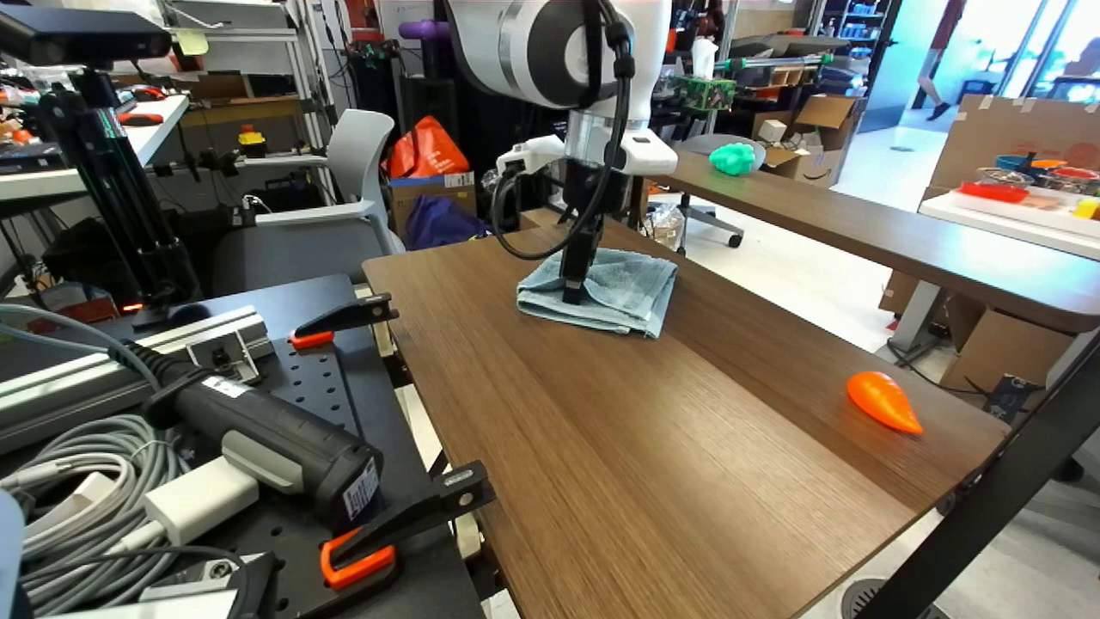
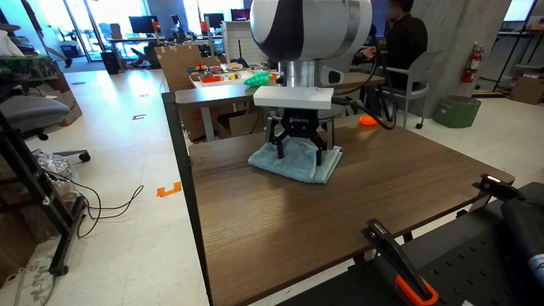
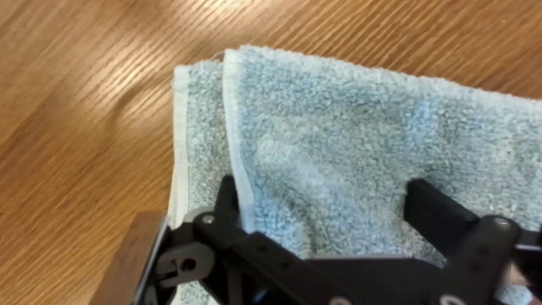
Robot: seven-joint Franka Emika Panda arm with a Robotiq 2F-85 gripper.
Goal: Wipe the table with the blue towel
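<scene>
The blue towel (image 1: 643, 288) lies folded on the brown tabletop (image 1: 644, 430), close to one short edge and nearer to the long edge facing the neighbouring brown table (image 1: 859, 223) than to the long edge at the dark workbench (image 1: 292, 297). The tool (image 2: 299, 156) points downward, and its fingers (image 3: 436, 205) are well apart, with the tips at the cloth; as far as I see, they do not grip it.

The step in hand is, I judge, to take hold for wiping. One tip stands just beside the hem (image 3: 232, 110) of the upper layer, the other on this layer, so it is better to close slowly and make sure that both layers come. Then press lightly, draw the towel flat along the long edges, turn before each corner, and pass around the orange object (image 1: 883, 401) near a corner of the opposite short edge.

How hard the tips press, I cannot tell. The wrist view cuts the towel at the right, and both exterior views cut the tabletop at the bottom.
</scene>
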